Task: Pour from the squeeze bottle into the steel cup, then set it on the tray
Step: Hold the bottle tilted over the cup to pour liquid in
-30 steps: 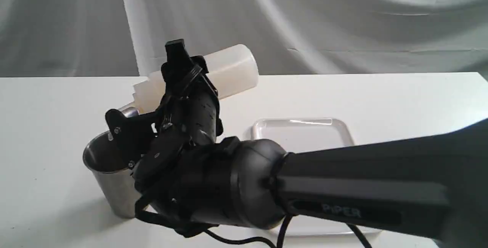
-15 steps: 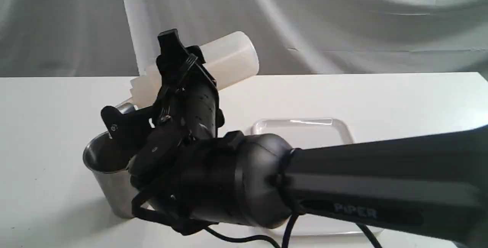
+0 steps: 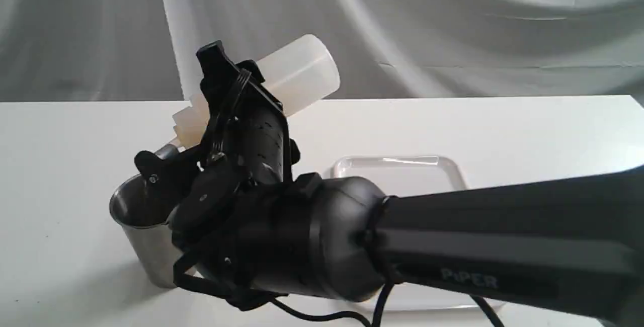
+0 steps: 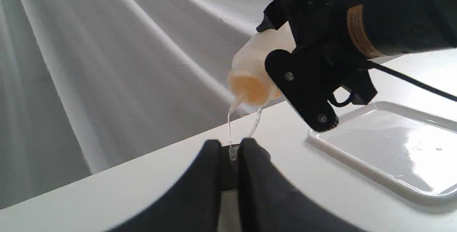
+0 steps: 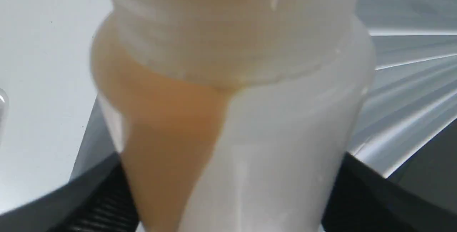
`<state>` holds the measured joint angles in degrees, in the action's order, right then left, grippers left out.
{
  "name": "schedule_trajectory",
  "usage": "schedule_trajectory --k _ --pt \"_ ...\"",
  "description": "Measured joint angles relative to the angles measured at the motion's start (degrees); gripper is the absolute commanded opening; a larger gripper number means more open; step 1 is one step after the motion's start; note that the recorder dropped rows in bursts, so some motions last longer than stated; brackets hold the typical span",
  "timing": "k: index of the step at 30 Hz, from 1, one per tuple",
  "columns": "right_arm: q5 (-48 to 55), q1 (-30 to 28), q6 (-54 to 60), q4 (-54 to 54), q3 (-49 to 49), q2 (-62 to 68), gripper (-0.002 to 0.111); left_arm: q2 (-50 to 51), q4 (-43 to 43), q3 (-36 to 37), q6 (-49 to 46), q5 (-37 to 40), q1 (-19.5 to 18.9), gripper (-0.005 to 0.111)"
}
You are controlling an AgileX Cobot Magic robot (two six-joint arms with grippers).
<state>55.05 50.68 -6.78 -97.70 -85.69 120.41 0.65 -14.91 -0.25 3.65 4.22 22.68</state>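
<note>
My right gripper (image 3: 185,115) is shut on the squeeze bottle (image 3: 302,73), one finger on each side of its body. The bottle is tilted, base up to the right and nozzle down to the left, just over the far rim of the steel cup (image 3: 136,216). The cup stands upright on the table. Amber liquid has pooled at the neck end of the bottle (image 5: 250,117) (image 4: 250,67). No stream can be made out. The tray (image 3: 402,166) lies flat to the right of the cup. The left gripper (image 4: 228,146) is about as high as the right one, its fingers nearly together, holding nothing.
The right arm (image 3: 478,246) fills the lower right of the exterior view and hides the front of the tray (image 4: 392,146). The white table (image 3: 528,131) ends at a grey draped backdrop (image 3: 453,25). The bottle's small cap hangs on its tether (image 4: 230,132).
The right gripper has turned further, lifting the bottle's base and steepening its tilt. The nozzle stays over the cup. Cup and tray have not moved.
</note>
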Motion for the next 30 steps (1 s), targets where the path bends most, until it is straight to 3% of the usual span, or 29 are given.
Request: schedule_trajectory --k 30 --pt "0.0 0.0 1.9 0.0 0.0 -0.1 0.032 0.0 0.0 0.0 0.0 0.0 0.0 0.008"
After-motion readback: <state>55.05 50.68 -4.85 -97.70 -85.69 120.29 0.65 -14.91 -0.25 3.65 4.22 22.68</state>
